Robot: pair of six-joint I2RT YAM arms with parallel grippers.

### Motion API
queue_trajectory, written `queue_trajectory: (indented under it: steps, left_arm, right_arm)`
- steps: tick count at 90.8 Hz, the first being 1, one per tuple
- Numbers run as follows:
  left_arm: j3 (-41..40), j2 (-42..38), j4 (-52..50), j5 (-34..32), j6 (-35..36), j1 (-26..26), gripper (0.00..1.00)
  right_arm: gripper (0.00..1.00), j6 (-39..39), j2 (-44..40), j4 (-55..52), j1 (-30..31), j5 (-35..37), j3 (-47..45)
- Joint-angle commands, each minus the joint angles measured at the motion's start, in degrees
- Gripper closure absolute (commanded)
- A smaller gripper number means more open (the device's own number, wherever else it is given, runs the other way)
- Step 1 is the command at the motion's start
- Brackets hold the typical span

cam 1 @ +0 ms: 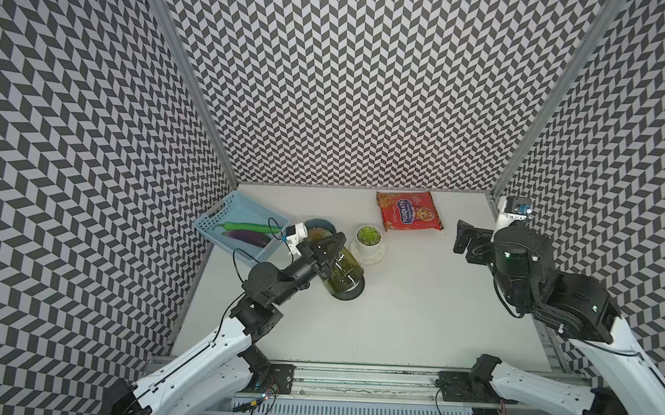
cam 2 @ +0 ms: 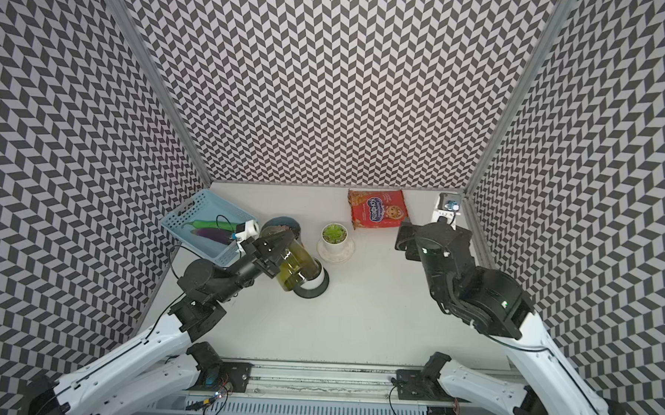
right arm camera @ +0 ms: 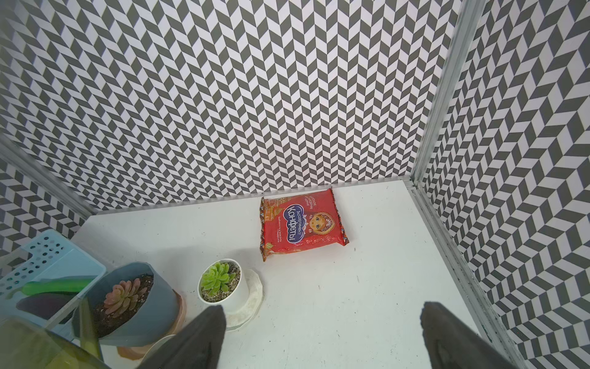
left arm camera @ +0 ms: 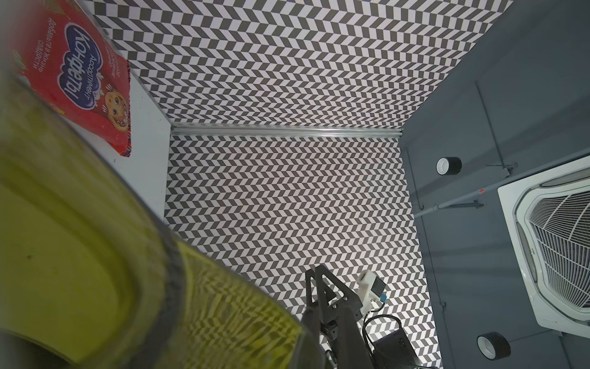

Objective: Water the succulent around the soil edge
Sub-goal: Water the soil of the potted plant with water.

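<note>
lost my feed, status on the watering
left tool shut on green pitcher, tilted toward grey pot, flow unseen. right tool open, empty. white pot close beside.

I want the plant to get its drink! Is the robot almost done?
Done: the left hand is shut on the green jug. In hand: the jug is tipped, spout at the grey pot's rim; no water shows. Left: pouring round the pink succulent. The right hand is open.
</note>
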Motion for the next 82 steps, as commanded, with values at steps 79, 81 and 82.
queue_trajectory:
  steps: [79, 81, 82]
  left_arm:
    - [8.4, 14.2, 13.5, 12.4, 0.4, 2.6, 1.00]
    - [8.5, 14.4, 13.7, 12.7, 0.4, 2.6, 1.00]
    - [8.5, 14.5, 13.9, 12.8, 0.3, 2.6, 1.00]
  right_arm:
    - [0.00, 0.7, -1.7, 1.3, 0.0, 1.1, -0.6]
    - [0.00, 0.6, -1.7, 1.3, -0.1, 1.2, -0.6]
    - [0.00, 0.6, -1.7, 1.3, -0.1, 1.2, -0.6]
